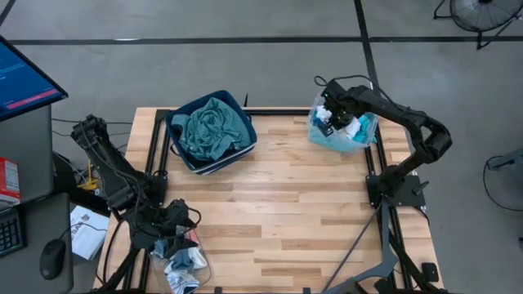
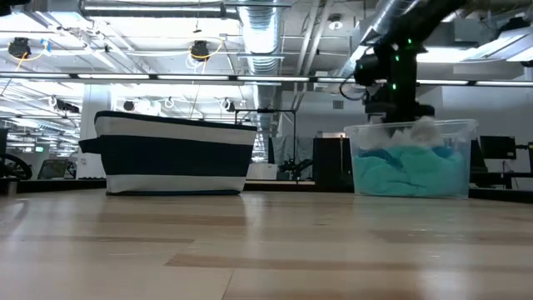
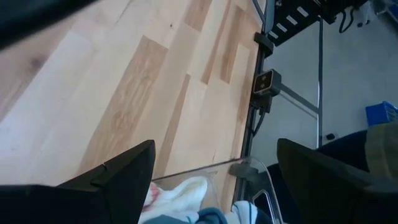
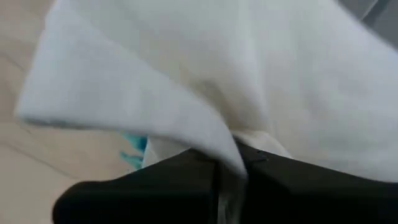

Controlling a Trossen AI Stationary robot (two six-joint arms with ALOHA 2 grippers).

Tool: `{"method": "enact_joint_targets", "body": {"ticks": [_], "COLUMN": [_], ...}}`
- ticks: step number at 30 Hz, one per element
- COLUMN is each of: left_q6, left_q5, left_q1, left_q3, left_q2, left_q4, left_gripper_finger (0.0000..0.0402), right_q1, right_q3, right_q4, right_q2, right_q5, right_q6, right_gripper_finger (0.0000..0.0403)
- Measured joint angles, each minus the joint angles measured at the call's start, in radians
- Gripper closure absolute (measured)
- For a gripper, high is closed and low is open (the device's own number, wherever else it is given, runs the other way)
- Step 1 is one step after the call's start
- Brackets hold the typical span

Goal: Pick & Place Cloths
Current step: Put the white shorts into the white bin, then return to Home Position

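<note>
The right arm reaches from its base at the table's right edge in a bent arc toward the far right corner, elbow out over the floor, wrist turned down into the clear tub [image 1: 343, 129]. The right gripper [image 1: 329, 114] sits just over the tub's contents. In the right wrist view its fingers [image 4: 186, 180] are pressed together with a fold of white cloth [image 4: 205, 81] pinched between them; the cloth spreads out from the fingertips and fills nearly the whole view, with a scrap of turquoise showing beside them. In the low view the same gripper hangs just over the tub's rim, above a white lump lying on a turquoise top [image 2: 408, 171] inside.

The left arm is folded low at the near left corner of the table, its wrist pointing down at a second clear tub [image 1: 184, 265] that holds pale and blue cloths. The left gripper [image 3: 211, 180] hovers just above that tub with its fingers [image 3: 124, 177] spread wide and nothing between them; a white sock [image 3: 180, 196] lies just beyond the gap, inside the tub's rim.

A teal-green checked shirt [image 1: 211, 129] lies bunched in the dark blue bin [image 1: 181, 122] at the far side of the table, well apart from both grippers. No writing can be read anywhere.
</note>
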Motion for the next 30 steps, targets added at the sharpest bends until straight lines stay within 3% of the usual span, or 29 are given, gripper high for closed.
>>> {"method": "enact_joint_targets", "body": {"ticks": [8,13,18,26,30], "left_q6": [0.000,0.000,0.000,0.001,0.027], "left_q5": [-0.041,-0.104,-0.138,-0.156,-0.161], "left_q1": [0.001,0.013,0.048,0.108,0.137], "left_q3": [0.000,0.000,0.000,0.000,0.007], "left_q2": [0.000,0.000,0.000,0.000,-0.045], "left_q4": [-0.001,-0.001,-0.001,0.000,0.064], "left_gripper_finger": [0.0082,0.0082,0.0082,0.0082,0.0082], "right_q1": [-0.050,-0.044,-0.048,-0.063,-0.054], "right_q3": [-0.095,-0.066,0.026,0.146,0.234], "right_q4": [0.127,0.137,0.084,-0.054,-0.117], "right_q2": [0.068,0.070,-0.001,-0.107,-0.184], "right_q5": [-0.068,-0.092,-0.058,-0.069,-0.075], "right_q6": [0.018,0.024,0.051,0.054,0.073], "right_gripper_finger": [0.0400,0.0367,0.0301,0.0148,0.0125]}}
